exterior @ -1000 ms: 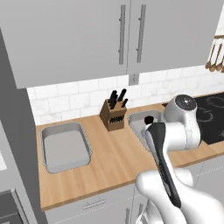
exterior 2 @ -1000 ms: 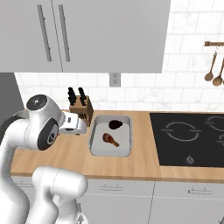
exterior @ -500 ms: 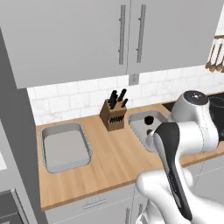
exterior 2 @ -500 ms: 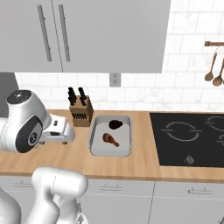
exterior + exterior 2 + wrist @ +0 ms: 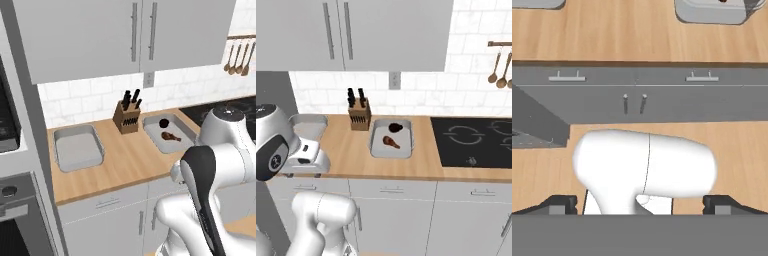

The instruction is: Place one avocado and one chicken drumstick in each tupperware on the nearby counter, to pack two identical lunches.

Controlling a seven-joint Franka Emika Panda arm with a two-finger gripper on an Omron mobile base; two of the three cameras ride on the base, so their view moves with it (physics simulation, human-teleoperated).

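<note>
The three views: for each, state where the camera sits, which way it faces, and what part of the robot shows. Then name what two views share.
Left base view: behind the arm's left, facing forward and down at the counter; the arm rises at lower right.
Right base view: behind its right, facing the same counter; the arm rises at lower left.
Hand view: on the hand, facing the cabinet fronts below the counter edge; the gripper fingertips stand wide apart at the bottom.
Both base views share the knife block and the tupperware holding the avocado and drumstick.
</note>
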